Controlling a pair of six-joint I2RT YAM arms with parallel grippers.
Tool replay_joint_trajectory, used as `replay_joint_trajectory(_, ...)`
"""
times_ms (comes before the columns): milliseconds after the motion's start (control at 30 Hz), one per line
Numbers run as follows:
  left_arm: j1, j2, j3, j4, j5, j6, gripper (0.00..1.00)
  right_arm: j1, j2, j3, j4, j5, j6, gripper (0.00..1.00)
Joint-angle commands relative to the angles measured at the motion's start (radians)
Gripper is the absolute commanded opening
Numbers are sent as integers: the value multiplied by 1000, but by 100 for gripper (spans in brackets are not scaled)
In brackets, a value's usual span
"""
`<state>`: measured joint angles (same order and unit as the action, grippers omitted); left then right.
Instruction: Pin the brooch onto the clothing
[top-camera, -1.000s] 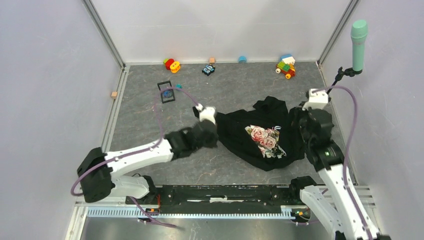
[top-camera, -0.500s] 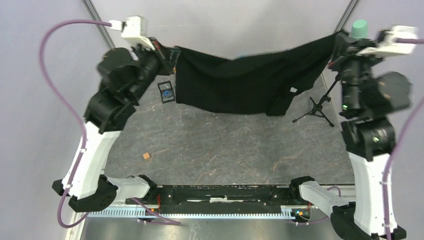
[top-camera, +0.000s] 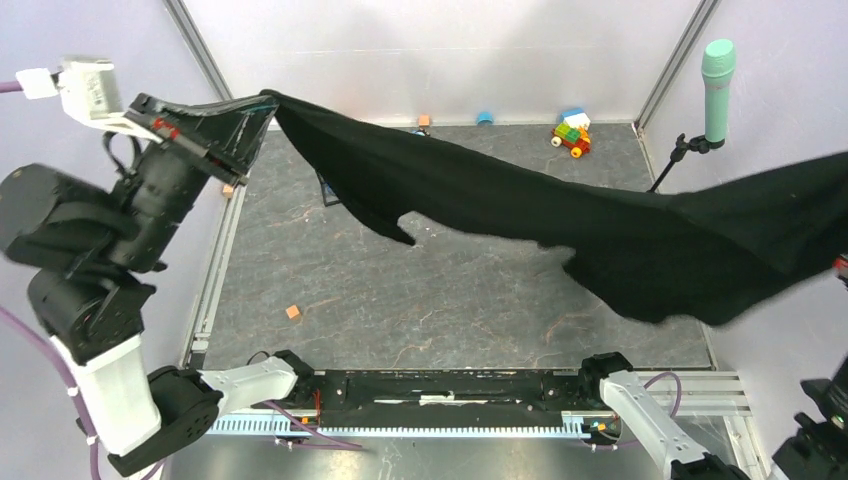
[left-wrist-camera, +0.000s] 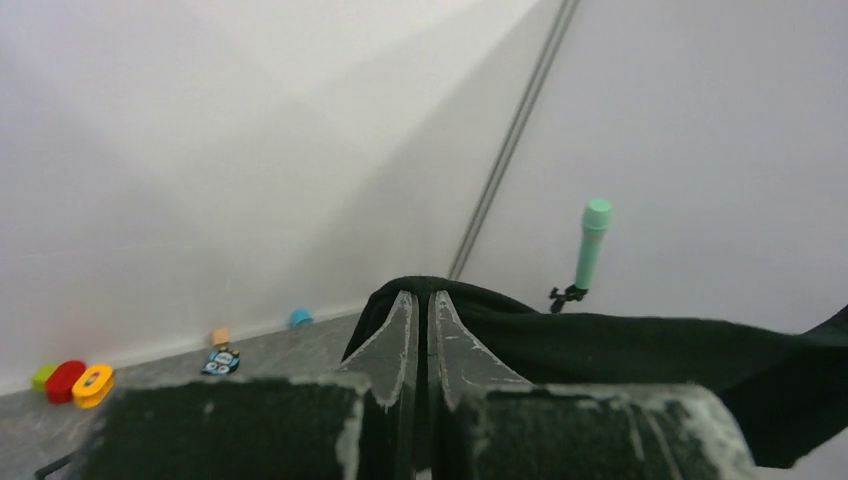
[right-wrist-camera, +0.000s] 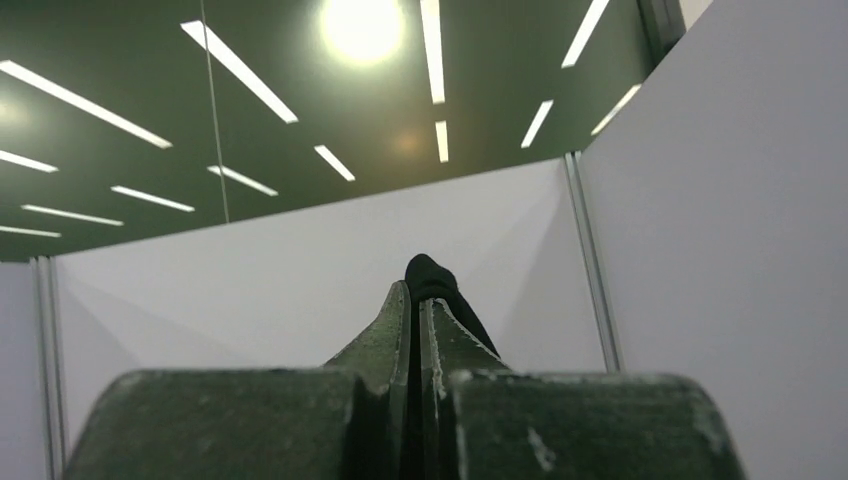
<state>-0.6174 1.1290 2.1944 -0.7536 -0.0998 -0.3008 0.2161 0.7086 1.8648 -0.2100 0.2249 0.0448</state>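
T-shirt (top-camera: 600, 225) hangs spread high over the table (top-camera: 420, 300), sagging mid-span. Left gripper (top-camera: 262, 105) pinches tight on its far-left edge; right gripper (right-wrist-camera: 415, 292) is clamped on the right edge, beyond the table's right side.

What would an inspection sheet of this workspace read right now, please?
Surface: grey marbled table.
Job's things: black shirt stretched in the air between both tools; brooch not seen.
Clutter: orange cube, brick car, blue cap.
Tools: left tool shut on shirt; right tool shut on shirt.
Cables: purple cable by right arm's base.
Surroundings: white walls, teal microphone on stand.
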Motion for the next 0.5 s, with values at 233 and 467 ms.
replay_joint_trajectory(233, 1, 146, -2, -24, 57, -8, 2, 2, 118, -175, 79, 32, -22, 0)
replay_joint_trajectory(467, 171, 310, -118, 25, 48, -5, 2, 2, 269, -419, 258, 43, -3, 0)
